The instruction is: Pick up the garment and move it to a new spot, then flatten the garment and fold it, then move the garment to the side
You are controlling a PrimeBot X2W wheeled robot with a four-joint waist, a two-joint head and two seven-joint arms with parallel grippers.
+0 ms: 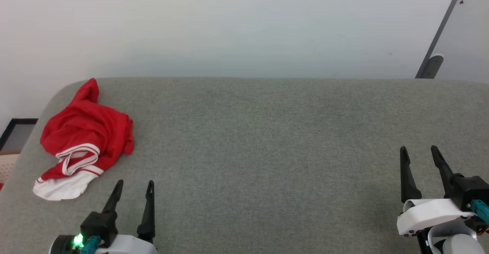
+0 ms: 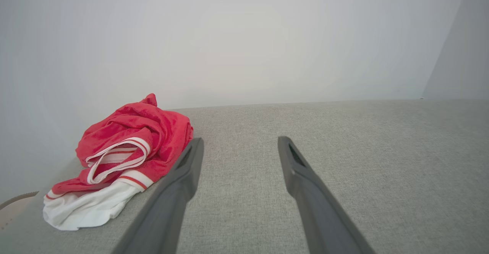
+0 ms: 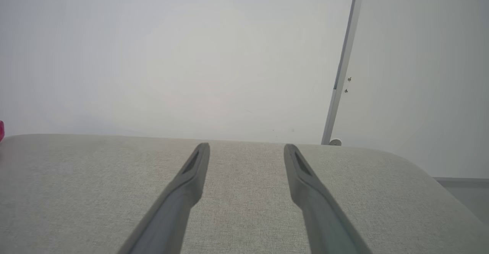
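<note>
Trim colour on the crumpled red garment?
Red-and-white stripes on the crumpled red garment, clearest in left wrist view.

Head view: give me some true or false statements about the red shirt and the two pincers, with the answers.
1. The crumpled red jersey shirt with white striped trim lies at the grey fabric surface's left end. True.
2. The left pincer is shut on the shirt. False: it is open, gripping nothing.
3. The right pincer is open and empty. True.
4. The shirt is folded flat. False: it is bunched up.
</note>
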